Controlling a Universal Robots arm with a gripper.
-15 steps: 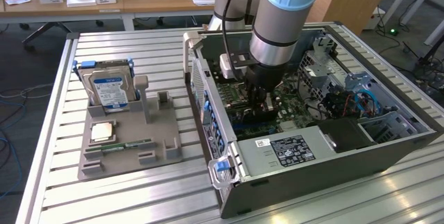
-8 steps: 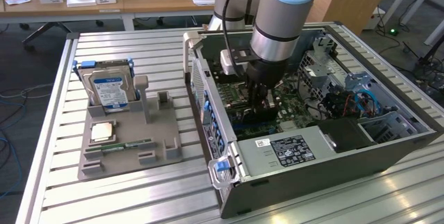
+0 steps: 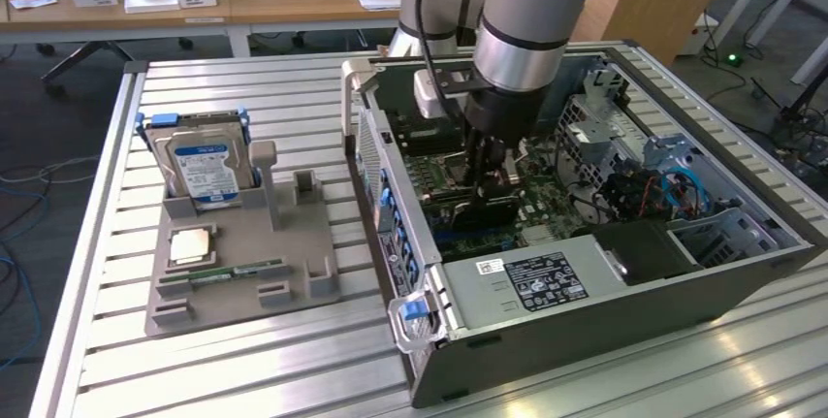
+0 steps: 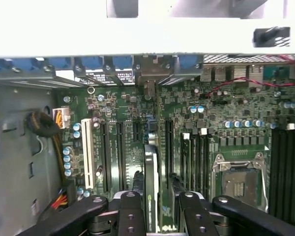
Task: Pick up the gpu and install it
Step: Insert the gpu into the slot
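The robot arm's black 2-fingered gripper (image 3: 495,185) reaches down into the open grey metal computer case (image 3: 621,326), open around the thin dark gpu card (image 4: 151,184), which stands on edge between the fingers (image 4: 132,214) over the green motherboard (image 4: 211,123). In the wrist view the card's lower edge sits at the black expansion slots, beside the white slot (image 4: 87,152). Beside the case, on the slatted aluminium table (image 3: 259,379), a grey plastic holder (image 3: 246,263) carries a silver hard drive with a blue-white label (image 3: 201,171) and a narrow green memory stick (image 3: 239,272). The case's white sticker (image 3: 544,280) is too small to read.
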